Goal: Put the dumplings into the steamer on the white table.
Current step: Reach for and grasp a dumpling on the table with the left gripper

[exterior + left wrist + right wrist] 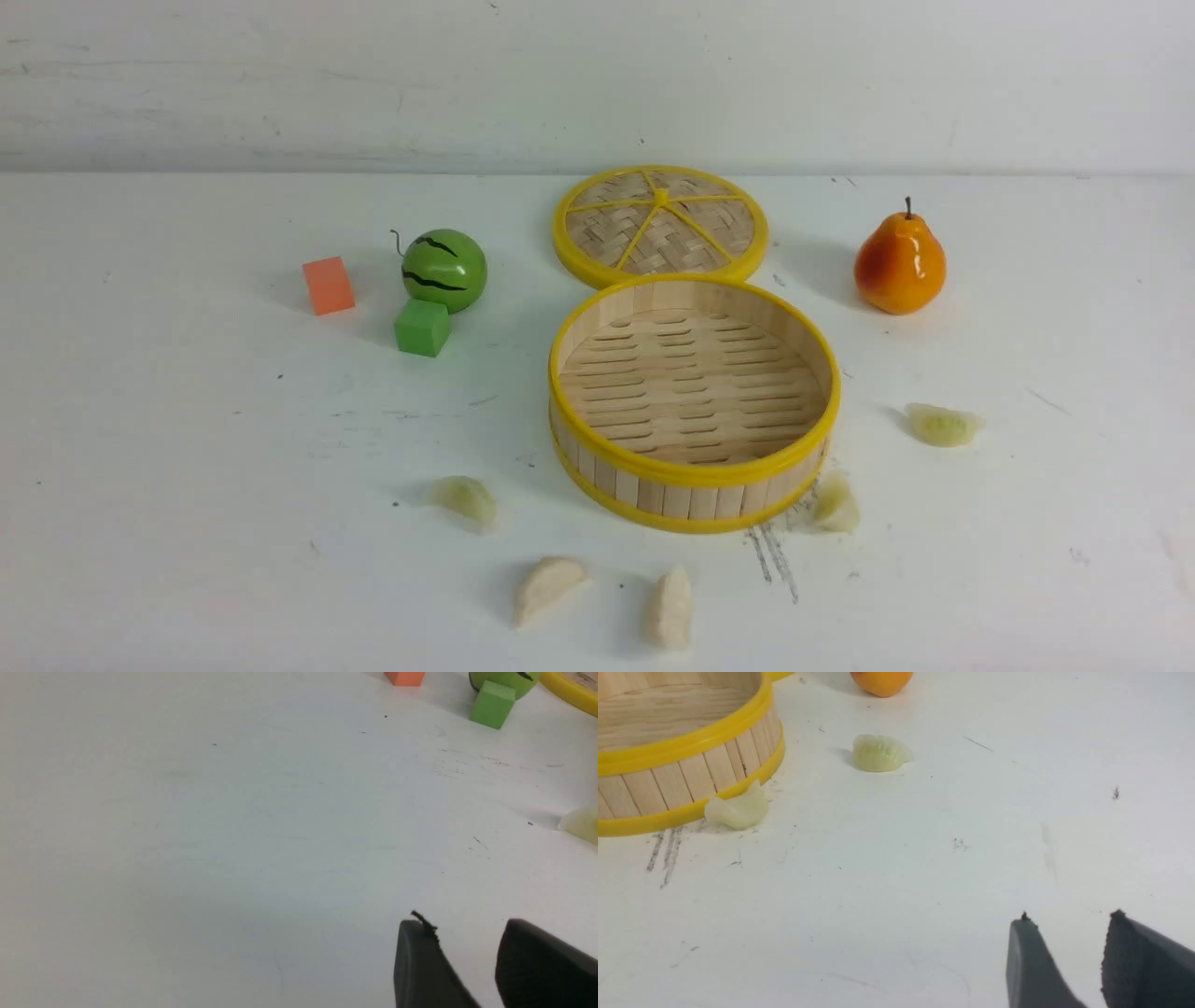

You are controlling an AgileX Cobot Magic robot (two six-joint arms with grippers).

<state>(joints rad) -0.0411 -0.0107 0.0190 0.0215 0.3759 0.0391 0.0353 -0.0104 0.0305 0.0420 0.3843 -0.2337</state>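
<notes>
Woven lid (597, 219), pear (900, 266) — melon (448, 266), two blocks (423, 328).

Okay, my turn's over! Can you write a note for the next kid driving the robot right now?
Left tool: open, holding nothing.
Right tool: open, holding nothing.
Steamer: mid-table, open and empty, its lid behind it.
Green dumplings: one left of the steamer, one close by its right front side, one farther right, in front of the pear.
White dumplings: two in front.
Done: no dumplings in yet.
Left: all five go into the steamer.
</notes>
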